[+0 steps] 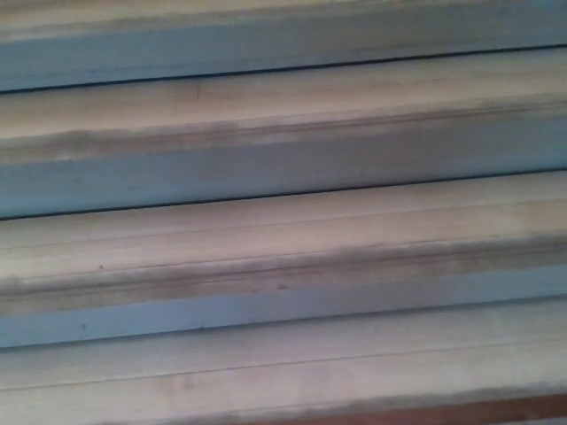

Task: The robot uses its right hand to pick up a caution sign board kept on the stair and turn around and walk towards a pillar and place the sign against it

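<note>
Only the stairs [283, 239] fill the head view: pale beige stone treads with grey-blue risers [266, 168] running across the picture, slightly tilted. No caution sign board shows in this view. Neither of my hands nor any arm is in view.
Each tread has a worn, darker nosing edge [283, 270]. A thin reddish-brown strip [478, 411] shows along the bottom right corner. The steps run across the whole width of the picture.
</note>
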